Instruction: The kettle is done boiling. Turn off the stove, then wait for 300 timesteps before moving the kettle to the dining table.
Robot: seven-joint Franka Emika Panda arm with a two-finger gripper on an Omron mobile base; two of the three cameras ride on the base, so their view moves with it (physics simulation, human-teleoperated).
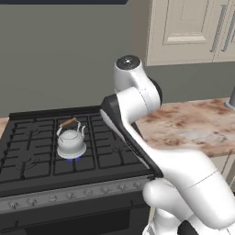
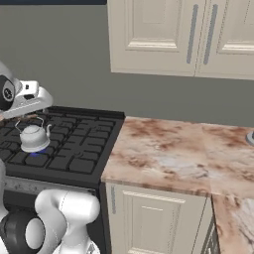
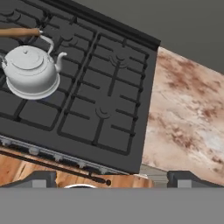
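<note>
Wide-open gripper hovers high over the black gas stove front-right, grey knob strip just beyond fingertips, squat silver kettle well off on middle burner.

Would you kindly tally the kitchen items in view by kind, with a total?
Kettle: 1
Stove: 1
Marbled counter: 1
Upper cabinet doors: 2
Total: 5
</note>
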